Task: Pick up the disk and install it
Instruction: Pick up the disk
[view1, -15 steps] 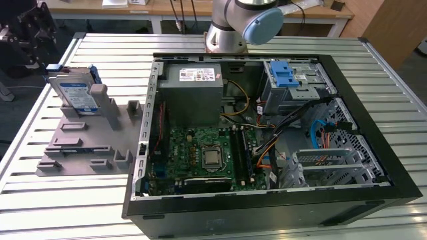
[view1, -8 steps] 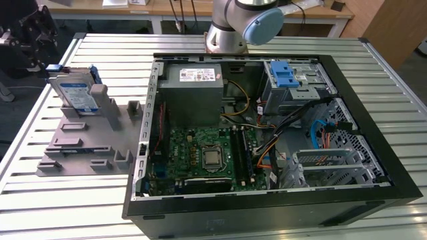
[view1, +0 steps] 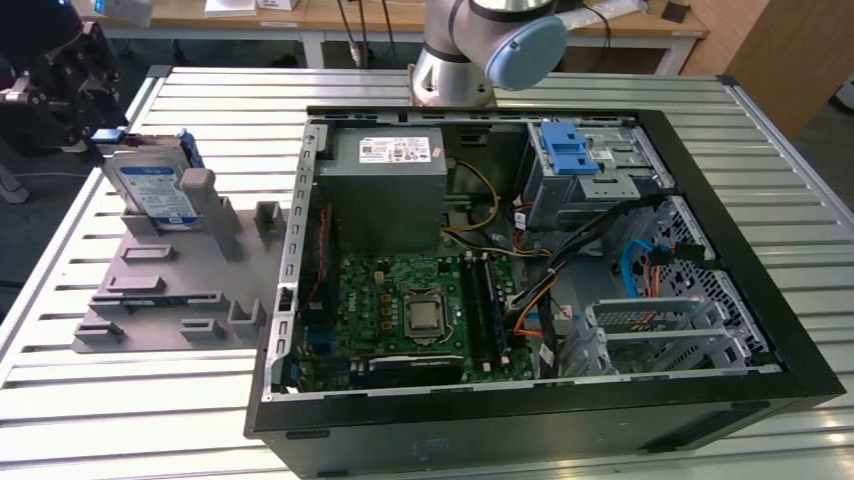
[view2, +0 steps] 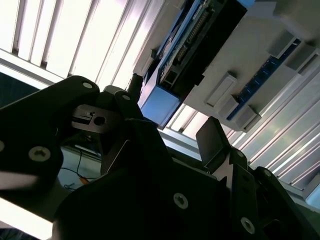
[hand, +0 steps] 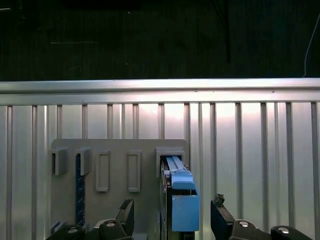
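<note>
gripper (hand: 172, 206) wide open, poised over upright disk (view1: 151, 190), not touching

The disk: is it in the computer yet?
Nothing looks finished. The disk stands upright in the grey holder, outside the open computer case. In hand: the open gripper straddles the disk in the first wrist view, fingers apart from it. Picking up and installing both remain.
</note>
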